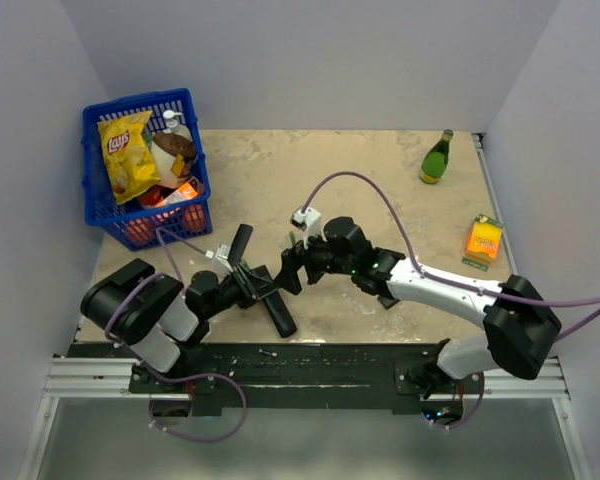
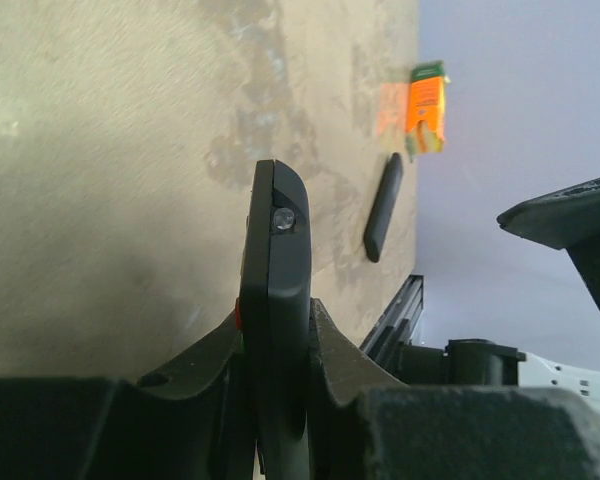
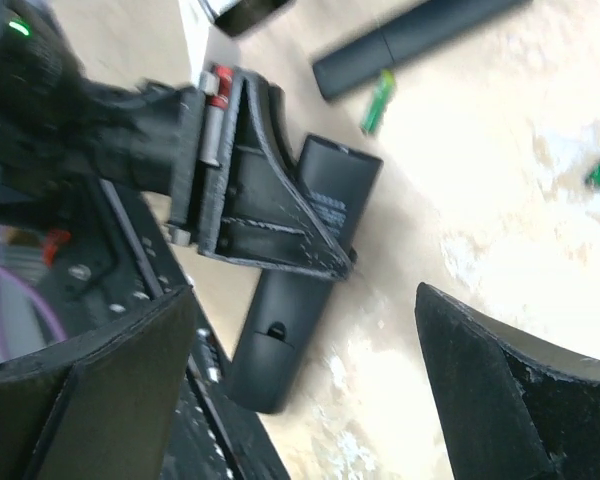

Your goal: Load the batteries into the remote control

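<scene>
Basket [image 1: 93, 200] holds chips [image 1: 128, 155] and a bottle [image 1: 172, 148]; left gripper [image 1: 242, 280] clamps a remote [image 2: 288, 290], right gripper [image 3: 305, 295] gapes alongside.

Black remote control [image 2: 285, 300], blue basket [image 1: 140, 101], green bottle [image 1: 437, 158], orange carton [image 1: 484, 241]

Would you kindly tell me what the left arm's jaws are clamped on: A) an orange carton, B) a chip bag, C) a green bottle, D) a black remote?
D: the left wrist view shows the left jaws pressed against both sides of a black remote held edge-on.
</scene>
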Available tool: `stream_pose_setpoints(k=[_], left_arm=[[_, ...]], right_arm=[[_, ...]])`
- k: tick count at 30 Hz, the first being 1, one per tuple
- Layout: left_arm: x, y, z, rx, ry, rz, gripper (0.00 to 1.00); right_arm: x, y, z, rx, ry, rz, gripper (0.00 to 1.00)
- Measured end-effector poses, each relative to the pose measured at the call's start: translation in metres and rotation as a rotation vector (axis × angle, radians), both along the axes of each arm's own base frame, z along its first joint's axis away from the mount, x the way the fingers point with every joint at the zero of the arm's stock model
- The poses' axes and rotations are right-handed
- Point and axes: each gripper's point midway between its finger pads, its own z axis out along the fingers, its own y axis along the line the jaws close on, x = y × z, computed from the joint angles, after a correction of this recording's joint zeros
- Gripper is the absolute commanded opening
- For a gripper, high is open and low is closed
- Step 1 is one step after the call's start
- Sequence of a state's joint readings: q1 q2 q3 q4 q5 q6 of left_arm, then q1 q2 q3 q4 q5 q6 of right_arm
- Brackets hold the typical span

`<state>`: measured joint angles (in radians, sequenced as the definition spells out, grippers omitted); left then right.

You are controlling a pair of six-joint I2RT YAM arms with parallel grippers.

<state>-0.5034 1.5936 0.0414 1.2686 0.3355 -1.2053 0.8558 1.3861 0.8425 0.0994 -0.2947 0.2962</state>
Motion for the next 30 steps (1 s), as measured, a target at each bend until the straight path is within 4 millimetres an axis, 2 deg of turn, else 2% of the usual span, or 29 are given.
stream_pose_setpoints(k=[4,6,9,10,12,13,15,16,18,24,29,30], left_arm=[[-0.007,-0.001,-0.023,0.044,0.067,-0.003,0.00],[-0.008,-0.002,-0.027,0.044,0.081,-0.003,0.01],[-0.005,-0.009,-0.027,0.040,0.073,-0.011,0.18],[-0.003,-0.012,-0.027,0.039,0.071,-0.013,0.28],[0.001,-0.016,-0.028,0.037,0.067,-0.010,0.38],[0.003,-0.017,-0.029,0.044,0.064,-0.007,0.50],[0.005,-0.017,-0.031,0.048,0.056,0.002,0.58],[0.009,-0.018,-0.027,0.042,0.033,0.006,0.63],[0.013,-0.019,-0.022,0.034,0.010,0.015,0.67],[0.019,-0.017,-0.010,0.046,-0.060,0.026,0.82],[0.028,-0.007,-0.002,0.133,-0.141,0.067,0.86],[0.029,-0.004,-0.001,0.159,-0.155,0.079,0.86]], right_arm=[[-0.005,-0.006,-0.035,-0.135,0.031,-0.024,0.93],[-0.008,-0.012,-0.056,-0.204,0.060,-0.035,0.93],[-0.015,-0.015,-0.080,-0.278,0.100,-0.031,0.94],[-0.018,-0.015,-0.086,-0.295,0.107,-0.027,0.94],[-0.025,-0.012,-0.100,-0.335,0.126,-0.009,0.94],[-0.029,-0.010,-0.106,-0.355,0.133,0.000,0.94],[-0.034,-0.007,-0.116,-0.390,0.139,0.011,0.94],[-0.037,-0.006,-0.119,-0.398,0.141,0.017,0.94],[-0.041,-0.006,-0.121,-0.409,0.144,0.021,0.93],[-0.034,-0.003,-0.122,-0.432,0.126,-0.008,0.88],[-0.037,0.000,-0.129,-0.455,0.127,-0.011,0.83],[-0.038,0.001,-0.129,-0.455,0.127,-0.012,0.80]])
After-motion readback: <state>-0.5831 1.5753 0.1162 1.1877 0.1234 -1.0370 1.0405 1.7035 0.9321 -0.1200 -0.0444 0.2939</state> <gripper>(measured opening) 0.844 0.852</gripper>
